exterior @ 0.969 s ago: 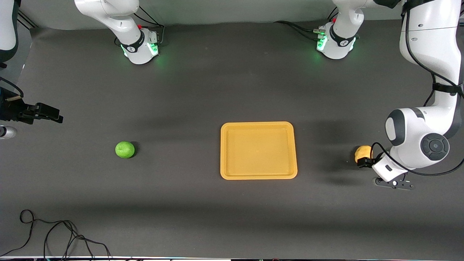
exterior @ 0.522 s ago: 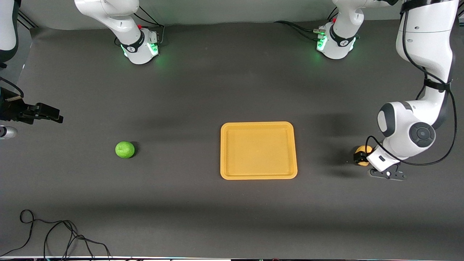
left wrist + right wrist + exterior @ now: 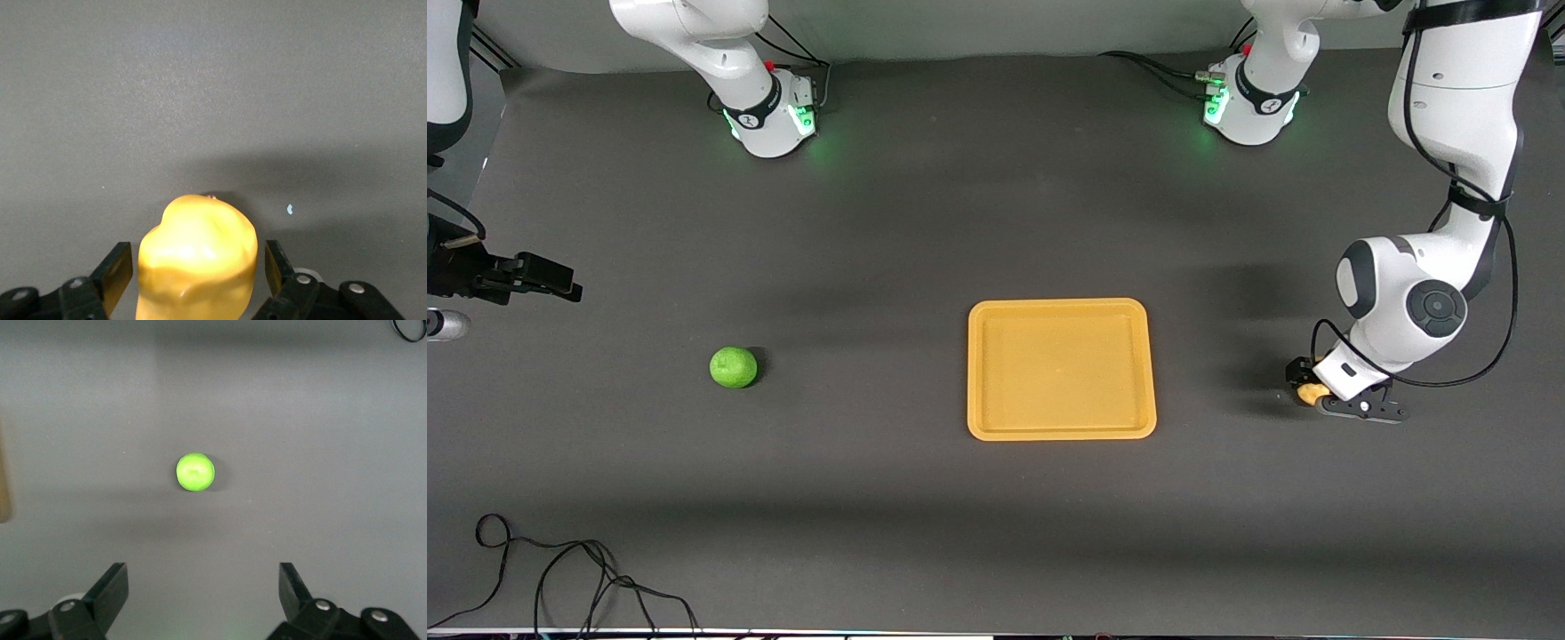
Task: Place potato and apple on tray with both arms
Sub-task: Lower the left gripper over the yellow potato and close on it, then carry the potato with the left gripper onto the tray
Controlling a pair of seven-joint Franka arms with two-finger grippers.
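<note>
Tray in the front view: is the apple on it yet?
No, the apple sits on the table toward the right arm's end, well apart from the tray.

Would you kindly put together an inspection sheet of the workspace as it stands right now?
Surface: dark grey table, flat, nothing spilled.
Tray: orange-yellow tray mid-table, nothing on it.
Apple: green apple on the table toward the right arm's end, apart from the tray.
Potato: yellow potato toward the left arm's end, between the left gripper's fingers; contact not clear.
Clutter: nothing seen.
Left gripper: left gripper low at the potato, fingers open on either side of it.
Right gripper: right gripper open, raised over the table with the apple in its view; this arm waits.
Cables: loose black cable on the table's edge nearest the front camera.
Surroundings: both bases lit green.
</note>
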